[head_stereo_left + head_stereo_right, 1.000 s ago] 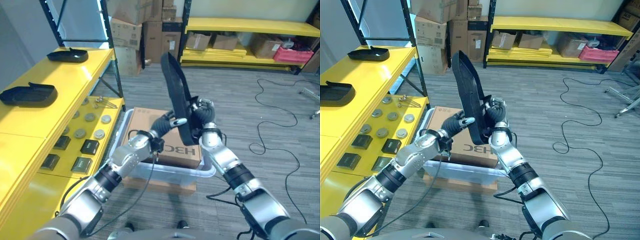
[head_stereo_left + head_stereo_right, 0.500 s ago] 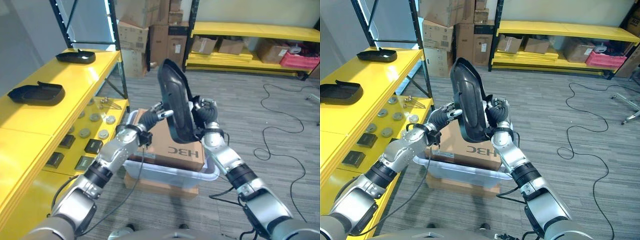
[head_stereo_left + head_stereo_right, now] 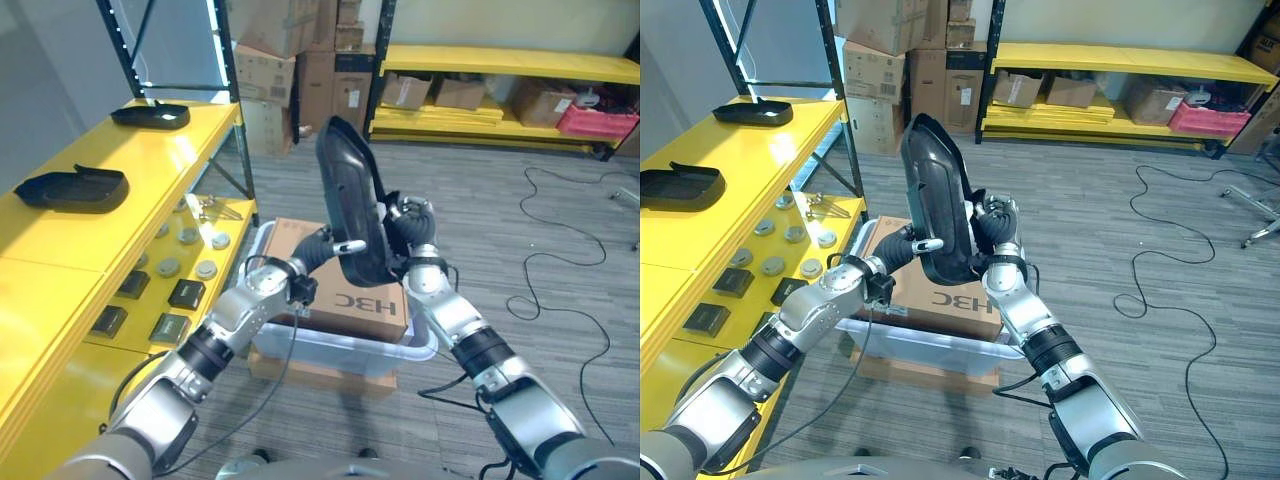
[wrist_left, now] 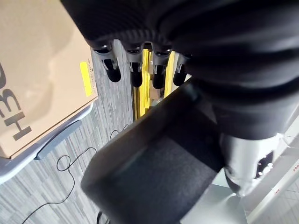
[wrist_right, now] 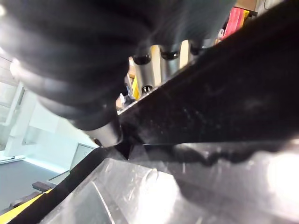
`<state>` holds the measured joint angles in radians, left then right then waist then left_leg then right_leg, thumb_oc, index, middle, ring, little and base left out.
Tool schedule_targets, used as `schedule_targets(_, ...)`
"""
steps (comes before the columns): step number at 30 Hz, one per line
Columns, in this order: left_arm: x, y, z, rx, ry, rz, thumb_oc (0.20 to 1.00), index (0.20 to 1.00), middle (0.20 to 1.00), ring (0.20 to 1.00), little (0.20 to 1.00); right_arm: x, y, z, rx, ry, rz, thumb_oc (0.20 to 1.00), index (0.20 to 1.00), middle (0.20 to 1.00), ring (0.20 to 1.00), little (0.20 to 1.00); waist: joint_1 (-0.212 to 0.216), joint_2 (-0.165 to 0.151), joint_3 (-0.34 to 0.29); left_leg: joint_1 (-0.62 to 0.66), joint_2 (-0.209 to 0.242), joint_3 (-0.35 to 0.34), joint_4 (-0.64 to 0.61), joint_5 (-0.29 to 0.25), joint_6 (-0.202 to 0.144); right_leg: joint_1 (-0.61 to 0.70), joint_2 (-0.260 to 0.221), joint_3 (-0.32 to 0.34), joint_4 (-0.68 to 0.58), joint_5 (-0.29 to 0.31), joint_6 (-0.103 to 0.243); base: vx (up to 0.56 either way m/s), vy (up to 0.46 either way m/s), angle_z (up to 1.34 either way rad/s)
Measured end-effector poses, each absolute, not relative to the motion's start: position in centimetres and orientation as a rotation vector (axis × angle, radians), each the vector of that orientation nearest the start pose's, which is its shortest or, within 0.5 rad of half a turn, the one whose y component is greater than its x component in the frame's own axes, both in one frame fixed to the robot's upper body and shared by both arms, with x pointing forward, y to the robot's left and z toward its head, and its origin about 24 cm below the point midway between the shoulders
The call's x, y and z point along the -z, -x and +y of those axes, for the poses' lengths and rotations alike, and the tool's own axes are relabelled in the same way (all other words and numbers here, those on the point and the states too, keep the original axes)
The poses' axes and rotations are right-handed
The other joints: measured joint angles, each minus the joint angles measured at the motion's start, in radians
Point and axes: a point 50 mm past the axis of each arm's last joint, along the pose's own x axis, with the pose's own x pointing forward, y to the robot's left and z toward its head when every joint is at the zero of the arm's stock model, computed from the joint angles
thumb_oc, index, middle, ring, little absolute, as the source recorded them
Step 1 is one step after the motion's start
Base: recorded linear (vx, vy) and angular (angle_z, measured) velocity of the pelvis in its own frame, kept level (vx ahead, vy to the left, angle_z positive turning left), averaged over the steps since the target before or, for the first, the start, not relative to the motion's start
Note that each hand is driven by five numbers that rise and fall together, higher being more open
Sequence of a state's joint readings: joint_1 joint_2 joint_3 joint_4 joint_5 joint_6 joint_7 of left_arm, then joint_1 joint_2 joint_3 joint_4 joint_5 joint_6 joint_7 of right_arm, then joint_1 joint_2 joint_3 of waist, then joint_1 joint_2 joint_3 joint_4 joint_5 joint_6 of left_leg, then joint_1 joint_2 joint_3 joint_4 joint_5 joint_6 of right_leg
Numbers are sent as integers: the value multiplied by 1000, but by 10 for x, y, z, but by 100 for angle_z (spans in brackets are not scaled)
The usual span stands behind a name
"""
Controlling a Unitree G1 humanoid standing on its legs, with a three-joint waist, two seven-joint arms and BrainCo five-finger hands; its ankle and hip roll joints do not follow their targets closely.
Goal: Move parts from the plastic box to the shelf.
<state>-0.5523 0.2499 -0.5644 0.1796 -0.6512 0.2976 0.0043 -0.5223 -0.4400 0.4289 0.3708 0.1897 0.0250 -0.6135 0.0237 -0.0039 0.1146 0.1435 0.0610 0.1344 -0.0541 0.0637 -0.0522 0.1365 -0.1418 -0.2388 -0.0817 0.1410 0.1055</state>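
A long black moulded part [image 3: 350, 200] stands nearly upright in the air above the clear plastic box [image 3: 330, 346]. My right hand [image 3: 412, 228] is shut on its lower right edge, fingers curled round the rim. My left hand [image 3: 322, 247] is at the part's lower left side, its thumb lying across the part's face. In the left wrist view the left fingers [image 4: 135, 70] are straight and apart from the part [image 4: 154, 172], with floor showing in between. The right wrist view shows the part [image 5: 224, 107] close against that hand.
A cardboard carton [image 3: 350, 298] sits in the plastic box. The yellow shelf [image 3: 100, 240] at the left carries two black parts [image 3: 68, 187] [image 3: 150, 114], with discs [image 3: 185, 262] and black blocks [image 3: 172, 310] on its lower level. Stacked cartons [image 3: 300, 60] and another yellow rack [image 3: 500, 62] stand behind.
The part turned from edge-on to showing its hollow face. My left hand went up the part's left edge, then came back down to its lower left. The right hand kept its hold.
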Motion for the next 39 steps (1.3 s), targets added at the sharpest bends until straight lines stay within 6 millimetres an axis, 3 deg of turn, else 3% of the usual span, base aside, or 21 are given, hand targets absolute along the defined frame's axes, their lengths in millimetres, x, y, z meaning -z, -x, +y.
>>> schedule_targets(4, -89, -308, 39, 659, 9, 157, 1000, 1000, 1000, 1000, 1000, -96, -337, -168, 272, 397, -140, 200, 200, 200, 200, 200, -3, 0, 0, 1, 0, 1, 0, 0, 0, 0, 0, 1, 0, 0, 0, 0, 0, 0)
schedule_targets(5, -90, -309, 40, 647, -28, 133, 900, 900, 900, 900, 900, -96, -337, -168, 272, 397, -140, 200, 200, 200, 200, 200, -5, 0, 0, 2, 0, 1, -1, 0, 0, 0, 0, 2, 0, 0, 0, 0, 0, 0)
schedule_targets(7, -88, -312, 46, 633, -59, 121, 200, 200, 200, 200, 200, -96, -337, -168, 272, 397, -140, 200, 200, 200, 200, 200, -6, 1, -1, 4, 0, 2, -2, 0, 0, 1, 0, 3, 0, 0, 0, 0, 0, 0)
schedule_targets(19, -73, -309, 60, 567, -67, 157, 200, 200, 200, 200, 200, -93, -336, -161, 249, 427, -148, 200, 200, 200, 200, 200, 2, 1, -1, 1, 0, 0, -2, 0, 0, -1, -1, 1, 0, 0, 0, 0, 0, 0)
schedule_targets(39, -71, -307, 52, 538, -23, 180, 200, 200, 200, 200, 200, -94, -336, -163, 272, 425, -152, 200, 200, 200, 200, 200, -28, 1, -1, 4, 0, 3, -2, 0, 0, 0, 0, 5, 0, 0, 0, 0, 0, 0)
